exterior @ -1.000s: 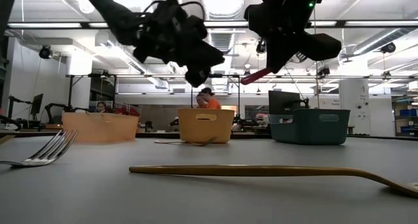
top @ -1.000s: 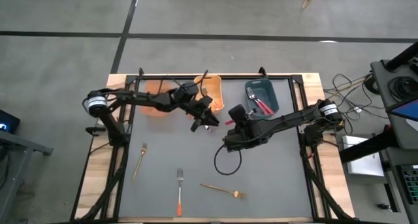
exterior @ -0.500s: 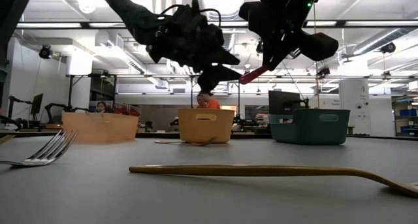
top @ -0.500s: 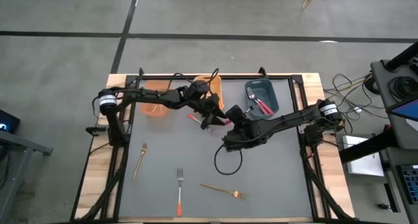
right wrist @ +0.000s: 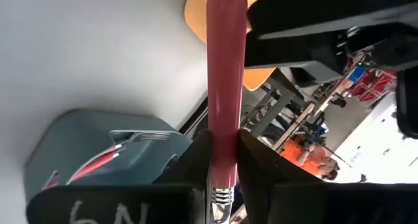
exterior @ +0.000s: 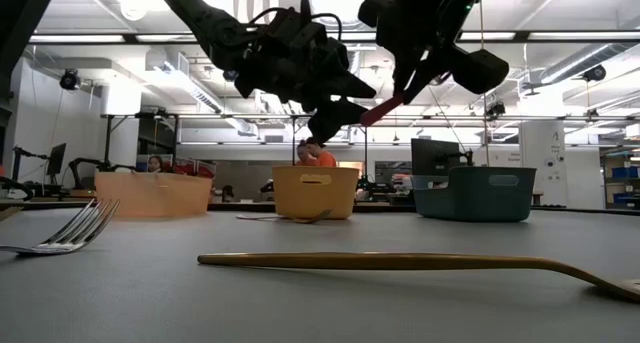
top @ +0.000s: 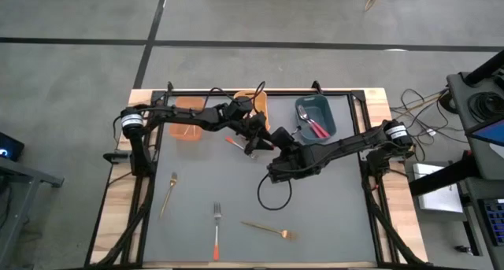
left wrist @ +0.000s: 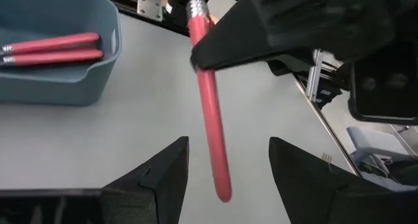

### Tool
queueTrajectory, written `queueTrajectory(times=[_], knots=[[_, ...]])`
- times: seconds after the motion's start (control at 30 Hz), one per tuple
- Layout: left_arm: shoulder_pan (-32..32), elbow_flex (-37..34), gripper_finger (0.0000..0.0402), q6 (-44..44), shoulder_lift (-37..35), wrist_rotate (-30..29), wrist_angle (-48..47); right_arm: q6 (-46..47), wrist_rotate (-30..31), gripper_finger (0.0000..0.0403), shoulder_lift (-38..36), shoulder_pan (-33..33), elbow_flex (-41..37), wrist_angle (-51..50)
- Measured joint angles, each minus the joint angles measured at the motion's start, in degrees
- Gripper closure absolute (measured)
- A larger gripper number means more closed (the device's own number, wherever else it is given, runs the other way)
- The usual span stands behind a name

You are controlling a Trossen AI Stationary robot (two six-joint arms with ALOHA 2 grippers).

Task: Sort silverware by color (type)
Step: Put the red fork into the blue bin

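Observation:
My right gripper (top: 277,138) is over the table's far middle, shut on a fork with a red-pink handle (left wrist: 210,113). The handle slants down toward my left gripper (left wrist: 228,178). That gripper is open, with a finger on either side of the handle's free end (left wrist: 222,190), touching nothing. In the low view both grippers hang high above the table, left (exterior: 343,101) beside right (exterior: 405,88). The fork's tines are hidden. A blue bin (top: 316,127) at the far right holds red-pink forks (left wrist: 52,49). A yellow bin (top: 258,111) and an orange bin (top: 187,120) stand at the far edge. My right gripper pinches the fork's red-pink handle between its two fingers, near the metal collar at the tine end (right wrist: 224,142). The fingers lie across the handle. The fork is lifted clear of the table, its handle slanting downward with the free end (exterior: 365,116) lowest.
A reddish-handled fork (top: 233,143) lies on the table beside the yellow bin. Nearer the front lie a gold fork (top: 168,193), an orange-handled fork (top: 216,234) and another gold fork (top: 268,229). A black cable loop (top: 272,195) lies under the right arm.
My left gripper has opened and moved toward the table's right, up to the fork's handle, so its fingers now stand on either side of the free end. My right gripper has edged toward it with the fork, which stays clear of the table.

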Motion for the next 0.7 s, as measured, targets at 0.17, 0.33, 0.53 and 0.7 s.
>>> queueTrajectory(times=[0.17,0.33,0.53,0.7], knots=[[0.0,0.0,0.0209,-0.8,0.0,-0.1,0.1,-2.9,4.1,0.0366,0.0,0.0,0.0,2.6],[0.0,-0.1,0.0214,-0.8,0.1,-0.2,1.5,-8.4,5.3,0.0366,0.0,-0.2,0.0,5.8],[0.0,-0.1,0.0288,-0.8,0.1,-0.2,0.5,-9.9,5.3,0.0366,0.0,-0.2,0.0,6.4],[0.0,-0.1,0.0383,-0.7,0.1,-1.0,0.7,-9.0,5.2,0.0355,0.0,-0.1,0.0,6.3]])
